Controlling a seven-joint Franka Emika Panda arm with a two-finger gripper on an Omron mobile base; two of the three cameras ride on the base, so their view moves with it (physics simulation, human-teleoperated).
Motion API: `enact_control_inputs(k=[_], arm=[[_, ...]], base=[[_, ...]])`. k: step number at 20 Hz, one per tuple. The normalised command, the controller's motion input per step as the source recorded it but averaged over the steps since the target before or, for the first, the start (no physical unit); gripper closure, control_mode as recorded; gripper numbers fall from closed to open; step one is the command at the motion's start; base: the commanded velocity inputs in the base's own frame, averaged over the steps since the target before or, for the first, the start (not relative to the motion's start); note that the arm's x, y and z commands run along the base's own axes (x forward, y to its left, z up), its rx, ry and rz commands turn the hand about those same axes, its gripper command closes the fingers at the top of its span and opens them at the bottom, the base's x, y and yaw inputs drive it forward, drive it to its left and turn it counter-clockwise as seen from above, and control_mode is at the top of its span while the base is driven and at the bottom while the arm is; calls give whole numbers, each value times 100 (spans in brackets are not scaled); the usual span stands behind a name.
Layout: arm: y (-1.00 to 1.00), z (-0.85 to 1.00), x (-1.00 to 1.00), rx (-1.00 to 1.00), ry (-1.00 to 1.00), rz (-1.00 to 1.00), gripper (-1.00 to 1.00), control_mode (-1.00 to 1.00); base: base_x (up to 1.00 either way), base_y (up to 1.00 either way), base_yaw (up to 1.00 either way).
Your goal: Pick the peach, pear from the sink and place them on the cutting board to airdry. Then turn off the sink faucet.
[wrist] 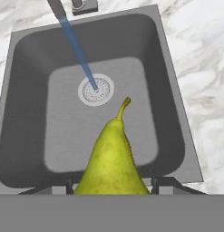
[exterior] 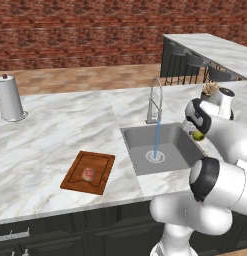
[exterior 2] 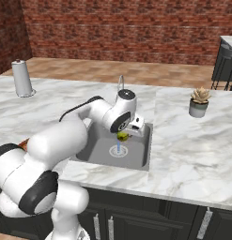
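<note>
My gripper [wrist: 112,183] is shut on the pear [wrist: 112,163], a yellow-green fruit with its stem pointing away from the hand. It hangs above the right part of the sink [wrist: 31,59], clear of the basin floor. In the base views the pear [exterior: 197,134] [exterior 2: 122,136] shows just under the hand, over the sink [exterior: 132,131] [exterior 2: 96,140]. The sink faucet [exterior: 154,100] [exterior 2: 120,82] stands behind the basin, and a blue stream of water [exterior: 157,137] [wrist: 79,56] runs from it onto the drain [wrist: 96,89]. The peach [exterior: 88,174] lies on the cutting board [exterior: 97,162], left of the sink.
A white paper-towel roll [exterior: 9,98] [exterior 2: 22,78] stands at the counter's far left. A small potted plant [exterior 2: 199,102] [exterior: 210,90] sits right of the sink. Dark bar stools [exterior: 190,62] line a second counter behind. Bare marble lies between board and sink.
</note>
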Motion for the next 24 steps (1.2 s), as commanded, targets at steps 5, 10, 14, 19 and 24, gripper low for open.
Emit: enact_control_inputs(k=[5, 10, 14, 19, 24], arm=[[34, 43, -60, 0, -9, 0, 100, -100], [43, 46, -54, 0, -7, 1, 100, -100], [35, 46, -47, 0, -3, 3, 100, -100], [42, 30, -30, 0, 0, 4, 100, -100], [43, 5, -8, 0, 0, 7, 100, -100]], base=[[0, 0, 0], [0, 0, 0], [0, 0, 0], [0, 0, 0], [0, 0, 0]])
